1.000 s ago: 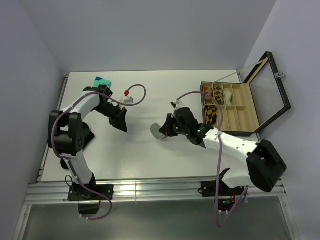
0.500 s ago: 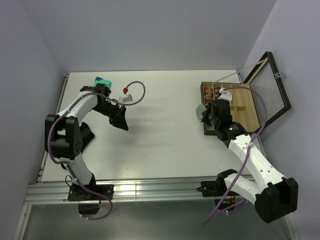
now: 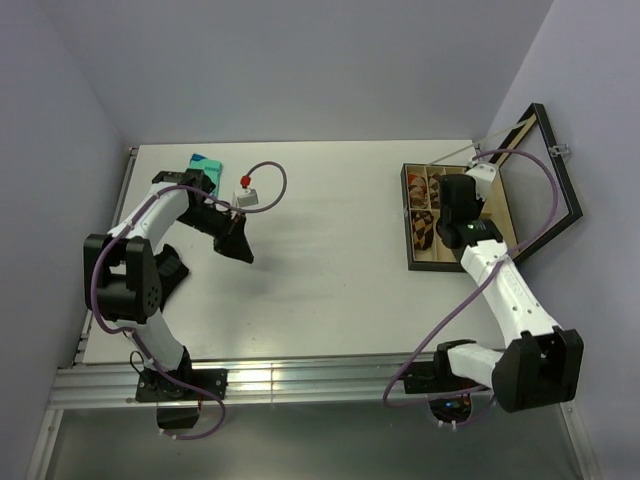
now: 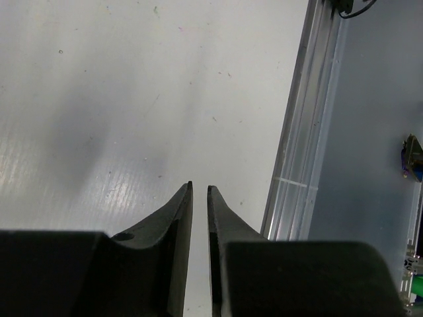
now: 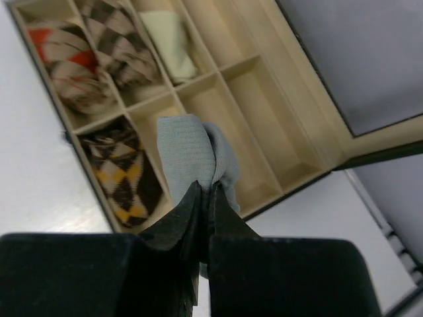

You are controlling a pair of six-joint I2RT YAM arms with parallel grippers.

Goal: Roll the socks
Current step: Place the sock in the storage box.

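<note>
In the right wrist view my right gripper (image 5: 205, 185) is shut on the grey sock (image 5: 190, 146). It holds the bunched sock above an empty compartment of the open wooden box (image 5: 218, 74). A pale cream rolled sock (image 5: 169, 37) lies in a compartment further back. From the top view my right gripper (image 3: 453, 208) hovers over the box (image 3: 462, 266); the grey sock is hidden under it. My left gripper (image 3: 238, 246) (image 4: 199, 187) hangs over bare table, jaws almost together with nothing between them.
Argyle rolled socks (image 5: 123, 47) fill several box compartments. The box lid (image 3: 548, 178) stands open at the right. A teal packet (image 3: 205, 163) lies at the back left. A dark cloth (image 3: 170, 268) lies by the left arm's base. The table's metal edge rail (image 4: 297, 152) runs beside my left gripper.
My right gripper has carried the grey sock from the middle of the table to the right, over the box. The left gripper has barely moved.
</note>
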